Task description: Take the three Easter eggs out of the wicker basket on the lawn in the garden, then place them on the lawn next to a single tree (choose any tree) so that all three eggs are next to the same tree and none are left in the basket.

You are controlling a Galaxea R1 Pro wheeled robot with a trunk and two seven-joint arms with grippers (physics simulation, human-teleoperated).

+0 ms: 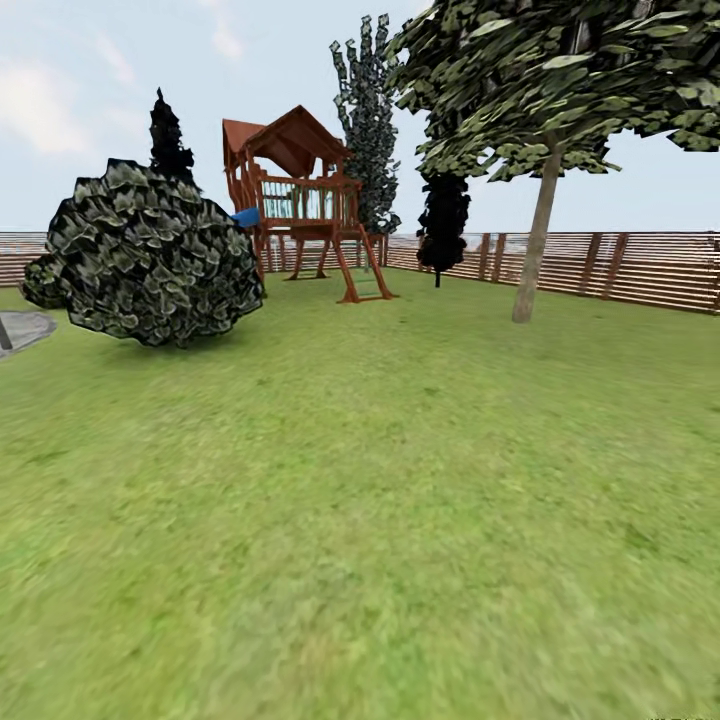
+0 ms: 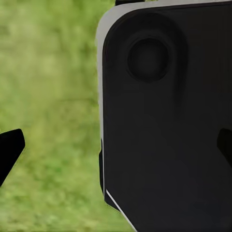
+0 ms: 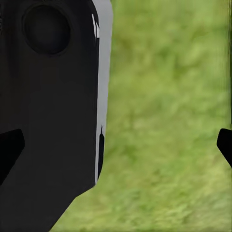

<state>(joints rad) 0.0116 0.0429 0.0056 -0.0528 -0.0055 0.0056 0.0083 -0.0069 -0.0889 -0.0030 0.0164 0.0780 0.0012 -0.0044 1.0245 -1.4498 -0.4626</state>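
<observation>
Lawn (image 1: 380, 520) stretches ahead of you to the slatted fence (image 1: 640, 265), the pale-trunked tree (image 1: 537, 240) standing far right beside a playhouse (image 1: 300, 195) (bush (image 1: 150, 255) at left); both sets of fingers (image 2: 9, 150) (image 3: 224, 142) spread apart, empty.

- Lawn (image 1: 400, 520): matt, mottled green grass.
- Fence (image 1: 640, 268): brown horizontal wooden slats.
- Play tower (image 1: 300, 200): reddish-brown wood.
- Tree (image 1: 538, 240): smooth pale trunk.
- Robot body panel (image 2: 169, 125): smooth matt black, grey-edged.

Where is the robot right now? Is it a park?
It looks like a back garden: flat green grass lawn, a brown slatted wooden fence around it, and a red-brown wooden play tower with a ladder.
</observation>
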